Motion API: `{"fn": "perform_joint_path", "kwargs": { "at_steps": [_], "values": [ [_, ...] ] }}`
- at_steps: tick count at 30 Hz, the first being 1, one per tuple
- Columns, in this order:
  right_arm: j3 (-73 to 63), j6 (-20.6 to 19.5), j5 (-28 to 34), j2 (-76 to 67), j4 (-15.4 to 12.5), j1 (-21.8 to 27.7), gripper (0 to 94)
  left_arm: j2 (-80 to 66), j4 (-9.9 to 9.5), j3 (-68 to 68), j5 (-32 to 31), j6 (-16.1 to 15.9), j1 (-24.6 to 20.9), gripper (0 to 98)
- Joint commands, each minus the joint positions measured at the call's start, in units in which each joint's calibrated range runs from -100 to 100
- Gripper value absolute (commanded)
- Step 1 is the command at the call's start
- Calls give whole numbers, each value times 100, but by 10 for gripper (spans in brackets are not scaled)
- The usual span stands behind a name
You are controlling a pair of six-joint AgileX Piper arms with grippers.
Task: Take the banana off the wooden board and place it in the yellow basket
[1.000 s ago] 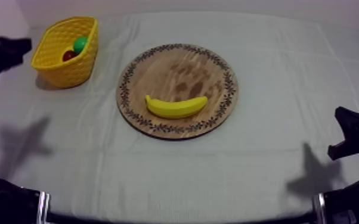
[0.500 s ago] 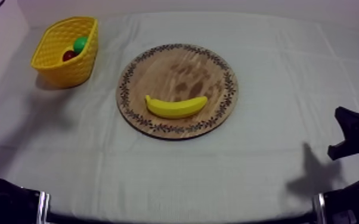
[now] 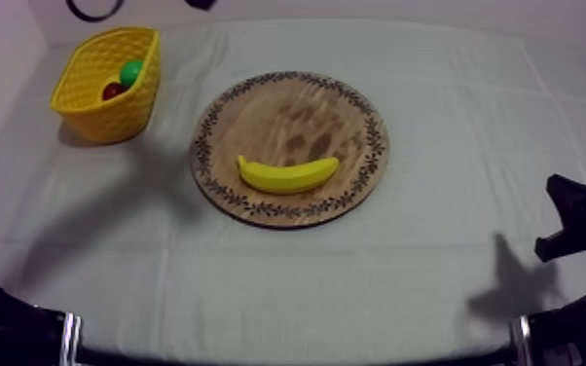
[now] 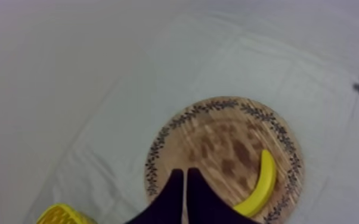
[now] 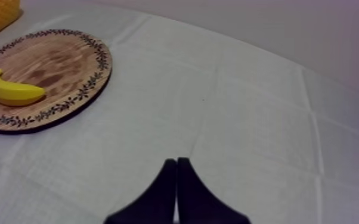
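The yellow banana [image 3: 287,174] lies on the front part of the round wooden board [image 3: 287,107], its curve open to the back. At the back left stands the yellow basket [image 3: 92,107]. My left gripper [image 4: 185,172] hangs high over the board's near rim, fingers together as a narrow wedge with nothing in them. The banana [image 4: 262,186] lies beside it on the board [image 4: 217,143], and a corner of the basket [image 4: 62,213] shows close by. My right gripper [image 5: 176,161] is shut on nothing, low over bare cloth, far from the banana [image 5: 12,90].
Inside the basket lie a green toy fruit [image 3: 131,72] and a small red fruit [image 3: 112,91]. My right arm [image 3: 577,216] rests at the right edge of the table. Bare cloth surrounds the board on all sides.
My left arm has risen from beside the basket at the left edge and passed out over the back of the table. Its shadow has slid toward the board. The right arm has stayed still.
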Motion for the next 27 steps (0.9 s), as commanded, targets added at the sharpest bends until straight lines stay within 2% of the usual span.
{"fn": "perform_joint_path", "kwargs": {
  "at_steps": [1,5,12,24,27],
  "values": [
    [-3,-2,1,0,1,0,3,205,-7,-18,113,-21,107,0],
    [-3,2,1,0,1,0,3,553,-28,-45,229,-77,262,0],
    [-3,3,1,0,1,0,3,1260,-207,-152,350,-125,486,0],
    [-3,-2,1,0,1,0,3,1956,-298,-55,420,-295,525,0],
    [-3,-2,1,0,1,0,3,1996,-316,-80,499,-293,535,55]
  ]
}}
